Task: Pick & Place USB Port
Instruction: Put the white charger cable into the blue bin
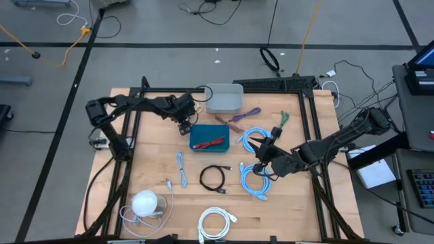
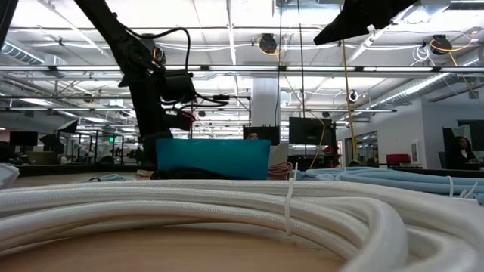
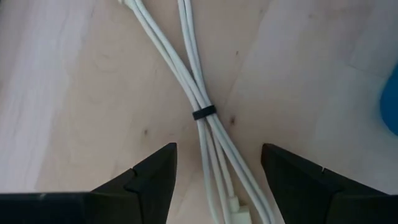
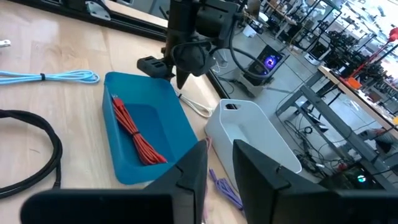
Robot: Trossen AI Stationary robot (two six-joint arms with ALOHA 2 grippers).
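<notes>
The step in hand looks like the approach to a pick: the left hand [image 1: 184, 126] hangs at about 11 o'clock of the table [image 1: 156, 146], just off the 9 o'clock edge of the blue tray [image 1: 209, 137], and its wrist view looks straight down on a white cable [image 3: 202, 106] lying on the bare wood between its spread fingers [image 3: 149, 177]. The hand is open and holds nothing, and it looks to be above the cable, not touching. I judge the next move calls for a straight descent so the fingers straddle the bundle near its black tie [image 3: 204, 112], then a closing pinch there, where the strands are gathered and least likely to slip apart. The cable is thin, white and glossy, several strands doubled together, crossing at the tie and fanning out either side, with a white plug end [image 3: 237, 211] near the fingers; whether that is the USB end I cannot tell. The tray already holds a red cable [image 1: 211, 142], and a grey bin [image 1: 224, 97] stands at 12 o'clock of it, so either could be the drop place. The right hand [image 1: 262, 152] waits just right of the centre of the table, over the light-blue cables [image 1: 255, 181], its fingers narrowly parted and empty.
</notes>
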